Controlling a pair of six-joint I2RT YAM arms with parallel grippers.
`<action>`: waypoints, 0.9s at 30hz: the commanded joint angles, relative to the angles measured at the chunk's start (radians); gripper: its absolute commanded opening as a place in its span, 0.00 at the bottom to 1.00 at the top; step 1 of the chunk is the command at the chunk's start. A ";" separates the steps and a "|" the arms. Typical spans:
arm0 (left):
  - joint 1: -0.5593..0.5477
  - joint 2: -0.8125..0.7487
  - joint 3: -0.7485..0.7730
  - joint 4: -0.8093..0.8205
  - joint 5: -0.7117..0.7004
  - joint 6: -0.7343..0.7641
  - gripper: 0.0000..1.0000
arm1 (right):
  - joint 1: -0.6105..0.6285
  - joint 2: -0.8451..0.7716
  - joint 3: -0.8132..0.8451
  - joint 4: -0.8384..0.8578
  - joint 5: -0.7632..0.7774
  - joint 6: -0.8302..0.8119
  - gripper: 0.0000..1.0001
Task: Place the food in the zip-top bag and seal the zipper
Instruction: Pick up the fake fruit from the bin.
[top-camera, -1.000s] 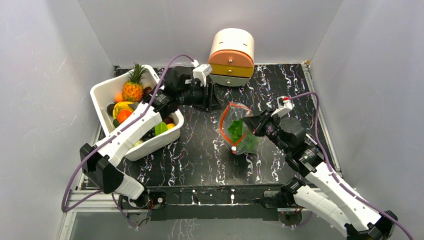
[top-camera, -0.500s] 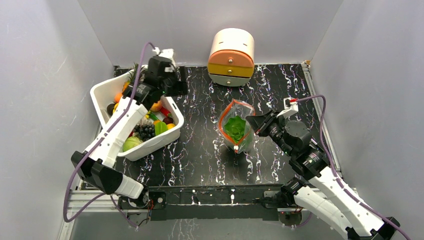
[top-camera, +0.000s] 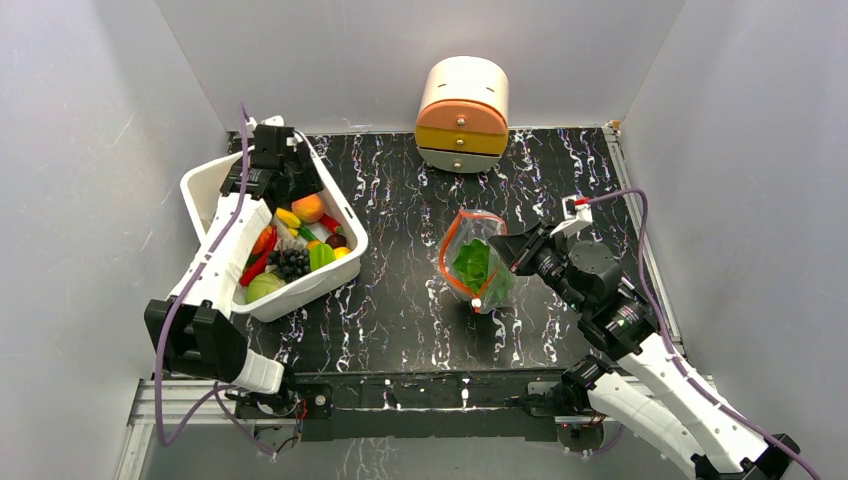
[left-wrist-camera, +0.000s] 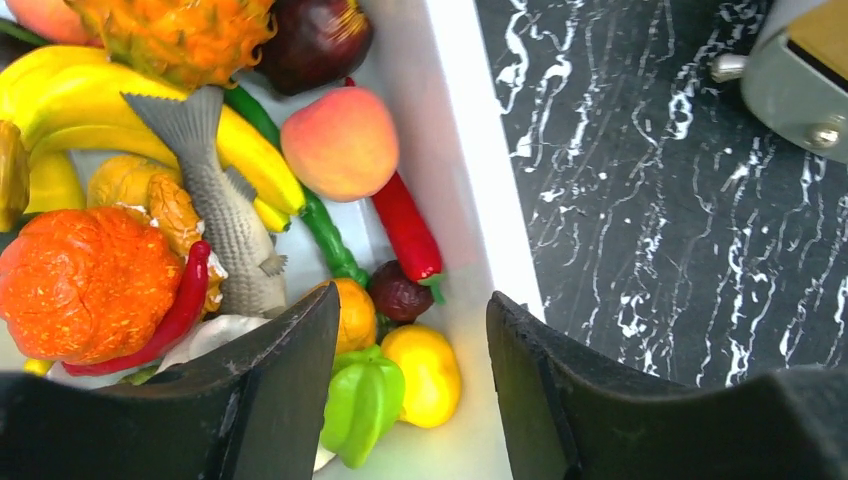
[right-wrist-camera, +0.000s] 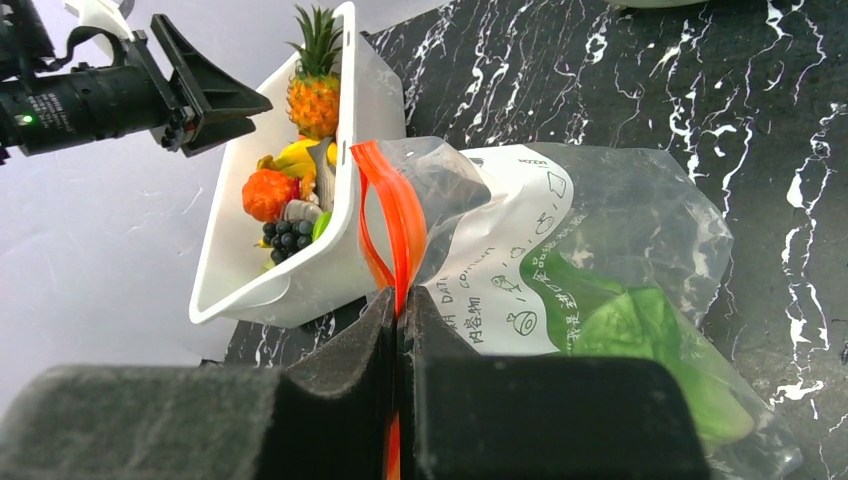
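Grey walls close round a black marbled bench (top-camera: 400, 290). On its left, the white tub (top-camera: 305, 288) holds most of the toy produce. Right of centre, the zip-top bag (top-camera: 480, 228) stands with its mouth gaping, the right jaws pinched tight on its rim strip. The lettuce (top-camera: 470, 262) lies inside, so one piece is in. The left jaws hang wide apart over the tub, gripping nothing, above the red chilli (left-wrist-camera: 407, 228) and a small orange fruit (left-wrist-camera: 352, 312). By my judgement those are yet to go over, and the zipper (right-wrist-camera: 395, 215) is yet to be pressed closed.
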 joint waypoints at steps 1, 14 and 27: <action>0.077 0.009 -0.053 0.065 0.058 -0.026 0.54 | -0.004 0.000 0.019 0.061 -0.019 -0.008 0.00; 0.178 0.201 -0.135 0.291 0.204 0.036 0.67 | -0.004 -0.030 0.002 0.055 -0.020 -0.018 0.00; 0.204 0.308 -0.126 0.320 0.207 0.035 0.75 | -0.004 0.018 0.034 0.064 -0.036 -0.018 0.00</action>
